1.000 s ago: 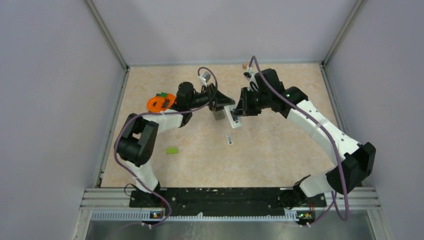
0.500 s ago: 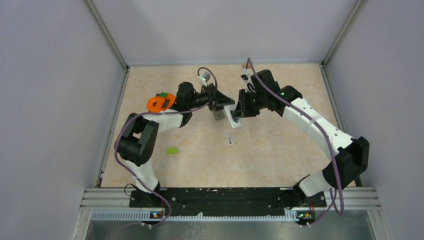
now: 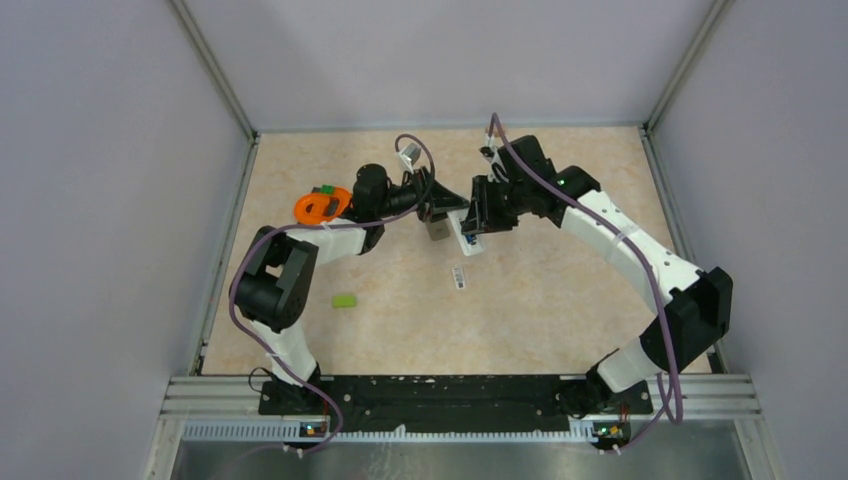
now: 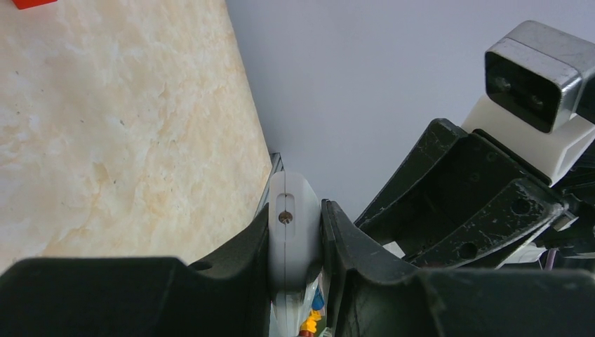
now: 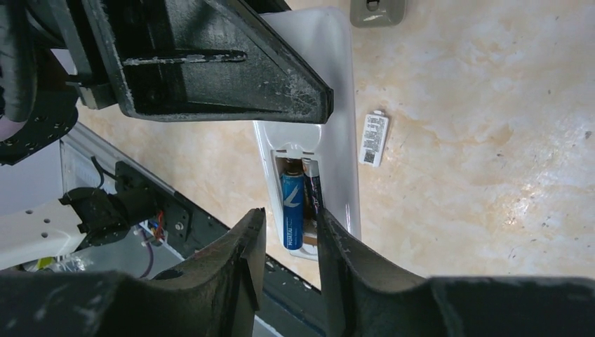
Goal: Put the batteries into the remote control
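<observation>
Right wrist view: my right gripper [image 5: 289, 217], fingers narrowly parted, hovers at the white plastic remote control [image 5: 340, 70], whose open compartment holds a blue cylindrical battery [image 5: 292, 203] beside a dark battery [image 5: 313, 186]. My left gripper [image 4: 295, 217] clamps the remote's edges.

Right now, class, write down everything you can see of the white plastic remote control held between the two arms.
The white plastic remote control is a slim, smooth slab with rounded edges, clamped by its sides in the left gripper and apparently lifted off the table. Its battery bay is uncovered and holds a blue battery and a dark battery side by side. The open right gripper hovers at the bay.
</observation>
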Robot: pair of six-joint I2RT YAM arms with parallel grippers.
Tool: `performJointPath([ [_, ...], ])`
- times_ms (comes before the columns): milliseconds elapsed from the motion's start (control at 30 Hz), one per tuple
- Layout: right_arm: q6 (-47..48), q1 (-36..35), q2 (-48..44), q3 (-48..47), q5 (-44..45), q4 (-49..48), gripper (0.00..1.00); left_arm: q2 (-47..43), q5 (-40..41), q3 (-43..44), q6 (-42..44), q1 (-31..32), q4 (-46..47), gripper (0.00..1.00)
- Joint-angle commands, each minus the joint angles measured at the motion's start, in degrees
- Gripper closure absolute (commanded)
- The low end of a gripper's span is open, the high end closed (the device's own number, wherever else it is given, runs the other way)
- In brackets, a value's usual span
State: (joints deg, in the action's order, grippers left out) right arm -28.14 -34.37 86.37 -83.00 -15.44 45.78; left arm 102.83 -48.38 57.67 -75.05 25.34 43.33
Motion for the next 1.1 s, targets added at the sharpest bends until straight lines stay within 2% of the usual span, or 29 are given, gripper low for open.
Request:
performJointPath([
  [0,0.1,-0.4,-0.8,-4.4,1.9,0.3,0.62,-0.7,-0.3,0.8,0.1,0.2,3.3,1.0],
  [167,-1.6,-0.4,-4.9,-4.6,2.3,-2.9,0.43,-0.9,-0.4,1.2,-2.4,0.0,3.3,1.0],
  [267,-4.2,-0.2,-8.9,-2.2,5.8,-5.6,0.31,-0.5,-1.1,1.9,-9.7,-0.4,6.5,1.0],
  [367,-8.0,0.2,-13.8,2.2,8.9,-9.8,0.24,-0.5,-1.4,2.7,-16.7,-0.6,10.0,1.0],
  [600,-20.2,0.3,-24.1,15.0,10.5,-25.9,0.22,-2.1,0.8,3.5,-35.8,-0.6,14.4,1.0],
  [733,-22.6,0.3,-25.7,17.2,10.3,-29.7,0.21,-4.6,1.7,5.1,-34.7,-0.7,9.0,1.0],
  [1000,-25.1,0.3,-26.6,20.9,8.1,-34.8,0.22,-5.1,4.2,5.8,-37.4,-0.7,11.9,1.0],
  [1067,-25.9,0.3,-27.4,23.2,6.8,-38.6,0.27,-5.2,4.5,6.0,-37.5,-0.7,11.9,1.0],
])
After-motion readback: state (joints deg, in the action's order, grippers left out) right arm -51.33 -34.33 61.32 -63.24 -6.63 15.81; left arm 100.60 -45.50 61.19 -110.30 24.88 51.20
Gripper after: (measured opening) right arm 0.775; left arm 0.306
